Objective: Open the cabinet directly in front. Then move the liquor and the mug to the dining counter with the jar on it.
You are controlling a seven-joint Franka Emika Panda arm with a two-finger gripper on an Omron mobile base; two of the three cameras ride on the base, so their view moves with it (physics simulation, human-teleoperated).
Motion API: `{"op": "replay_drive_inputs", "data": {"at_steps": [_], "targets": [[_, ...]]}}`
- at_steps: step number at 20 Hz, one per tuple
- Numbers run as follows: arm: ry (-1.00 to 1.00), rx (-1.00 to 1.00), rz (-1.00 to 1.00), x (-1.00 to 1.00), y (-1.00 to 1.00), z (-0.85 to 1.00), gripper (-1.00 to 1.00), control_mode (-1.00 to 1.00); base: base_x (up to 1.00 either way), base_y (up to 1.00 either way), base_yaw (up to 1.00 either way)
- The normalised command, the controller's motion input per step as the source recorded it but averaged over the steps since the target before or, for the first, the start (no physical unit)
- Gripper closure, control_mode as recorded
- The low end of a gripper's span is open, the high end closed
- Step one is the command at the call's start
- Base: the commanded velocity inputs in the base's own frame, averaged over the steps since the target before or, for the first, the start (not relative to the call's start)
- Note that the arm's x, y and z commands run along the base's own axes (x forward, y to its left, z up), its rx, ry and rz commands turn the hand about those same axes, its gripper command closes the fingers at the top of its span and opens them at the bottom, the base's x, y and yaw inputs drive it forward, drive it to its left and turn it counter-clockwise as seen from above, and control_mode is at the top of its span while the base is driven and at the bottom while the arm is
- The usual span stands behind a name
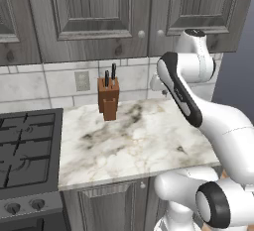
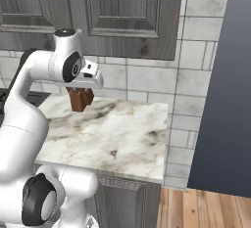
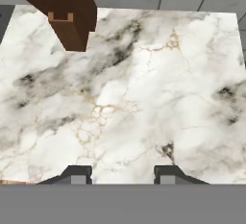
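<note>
Fingers [image 3: 122, 174] are seen spread apart in the hand view, nothing pinched or touched, only bare marble desk [image 3: 144, 103] between the tips. Knife block [image 3: 65, 9] is seen at 11 o'clock on the desk. Cabinet [image 1: 99, 12] is hung above the desk at 12 o'clock in the left base view, both doors shut.
</note>
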Motion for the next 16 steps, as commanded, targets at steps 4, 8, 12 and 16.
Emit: {"op": "replay_drive_inputs", "data": {"at_steps": [4,8,12,16], "targets": [[-0.11,0.00,0.00,-0.04,0.00,0.00,-1.00,-1.00,0.00,0.00,0.00],[-0.37,0.00,0.00,-0.31,0.00,0.29,-1.00,-1.00,0.00,0.00,0.00],[-0.42,0.00,0.00,-0.42,0.00,0.31,-1.00,-1.00,0.00,0.00,0.00],[-0.45,0.00,0.00,-0.45,0.00,0.32,-1.00,-1.00,0.00,0.00,0.00]]}}
